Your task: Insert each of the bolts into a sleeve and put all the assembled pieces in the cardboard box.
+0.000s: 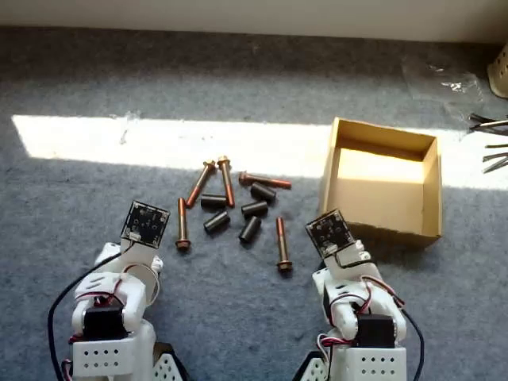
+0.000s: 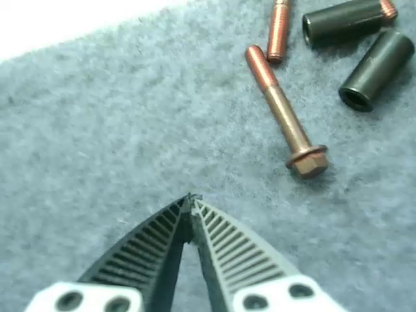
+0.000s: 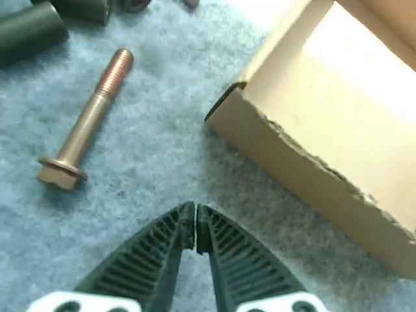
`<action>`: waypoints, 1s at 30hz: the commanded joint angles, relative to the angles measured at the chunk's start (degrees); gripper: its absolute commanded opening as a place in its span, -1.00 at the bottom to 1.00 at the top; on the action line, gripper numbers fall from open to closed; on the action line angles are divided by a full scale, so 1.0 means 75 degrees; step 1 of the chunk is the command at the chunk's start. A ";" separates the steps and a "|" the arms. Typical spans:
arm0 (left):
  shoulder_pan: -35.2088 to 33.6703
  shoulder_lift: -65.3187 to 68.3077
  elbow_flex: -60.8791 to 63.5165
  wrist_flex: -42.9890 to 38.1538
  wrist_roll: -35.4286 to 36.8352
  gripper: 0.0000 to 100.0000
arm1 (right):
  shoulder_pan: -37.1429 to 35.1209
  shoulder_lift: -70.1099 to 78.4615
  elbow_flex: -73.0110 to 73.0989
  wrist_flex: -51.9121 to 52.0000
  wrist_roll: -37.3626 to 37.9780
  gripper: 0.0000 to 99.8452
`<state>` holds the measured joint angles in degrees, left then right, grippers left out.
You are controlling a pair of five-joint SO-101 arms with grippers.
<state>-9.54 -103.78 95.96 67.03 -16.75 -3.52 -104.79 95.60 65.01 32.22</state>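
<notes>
Several copper bolts and black sleeves lie loose on the grey carpet, among them a bolt [image 1: 182, 224] at the left and a bolt [image 1: 282, 244] at the right of the cluster. The open cardboard box [image 1: 385, 178] stands to their right with nothing in it. My left gripper [image 2: 192, 205] is shut on nothing, low over the carpet a short way from a bolt [image 2: 286, 114] and two sleeves [image 2: 377, 70]. My right gripper [image 3: 195, 218] is shut too and holds nothing, between a bolt [image 3: 88, 120] and the box's near corner [image 3: 224, 110].
A band of sunlight [image 1: 79, 139] crosses the carpet behind the parts. Metal tools [image 1: 488, 123] and a clear plastic bag [image 1: 444, 79] lie at the far right. Bare carpet spreads to the left of the left arm [image 1: 111, 309].
</notes>
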 commanded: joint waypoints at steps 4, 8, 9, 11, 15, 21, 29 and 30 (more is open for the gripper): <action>-0.0662 -0.0100 -0.0252 -0.0809 -0.0211 -0.99 | 0.0088 0.0018 -0.1741 0.0979 0.0117 -0.98; -0.0639 -0.0100 -0.1190 -0.0141 -0.0234 -0.99 | 0.0088 0.0029 -0.2655 0.1366 0.0117 -0.98; -0.0639 -0.0100 -0.1424 0.0012 -0.0234 -0.99 | 0.0088 0.0041 -0.2807 0.1459 0.0117 -0.98; -0.0639 -0.0100 -0.1916 0.0293 -0.0234 -0.99 | 0.0064 0.0240 -0.3171 0.1647 0.0117 -0.98; -0.0311 -0.0088 -0.2913 0.0949 -0.0246 -0.99 | 0.0053 0.1553 -0.4296 0.2127 0.0117 -0.98; 0.0322 -0.0088 -0.3182 0.0985 -0.0258 -0.99 | 0.0041 0.4495 -0.6230 0.2186 0.0094 -0.98; 0.0334 -0.0076 -0.3194 0.0973 -0.0258 -0.99 | -0.0287 0.7742 -0.7555 0.2174 0.0082 -0.98; 0.0358 -0.0076 -0.3206 0.0973 -0.0258 -0.99 | -0.0475 0.8023 -0.7719 0.2174 0.0082 -0.98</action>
<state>-8.04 -104.40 74.68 74.24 -18.51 -4.04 -50.64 43.03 81.63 32.40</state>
